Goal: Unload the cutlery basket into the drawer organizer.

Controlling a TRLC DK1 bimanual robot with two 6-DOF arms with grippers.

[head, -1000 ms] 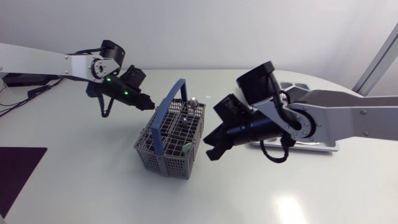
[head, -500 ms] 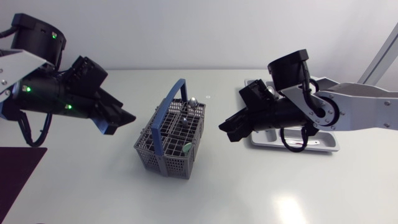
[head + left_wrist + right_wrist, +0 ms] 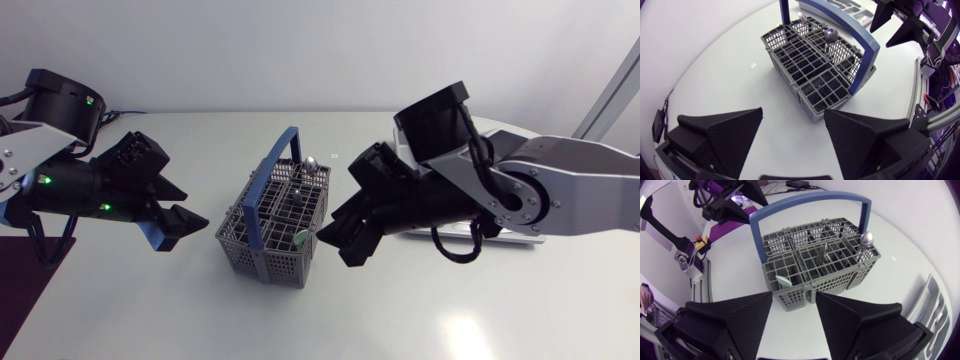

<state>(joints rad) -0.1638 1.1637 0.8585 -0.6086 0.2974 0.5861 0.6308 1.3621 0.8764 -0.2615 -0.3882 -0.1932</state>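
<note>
- The grey cutlery basket (image 3: 272, 238) with its upright blue handle (image 3: 268, 190) stands at the middle of the white table (image 3: 420, 310).
- A spoon (image 3: 312, 163) stands bowl-up in a far compartment; a pale utensil (image 3: 782, 281) sits in a near-right compartment.
- The left gripper (image 3: 190, 207) hangs just left of the basket, its 2 fingers spread wide and holding nothing.
- The right gripper (image 3: 336, 246) hangs just right of the basket, its fingers also spread and empty.
- The silver drawer organizer (image 3: 520, 238) lies at the right, mostly hidden under the right arm.
</note>
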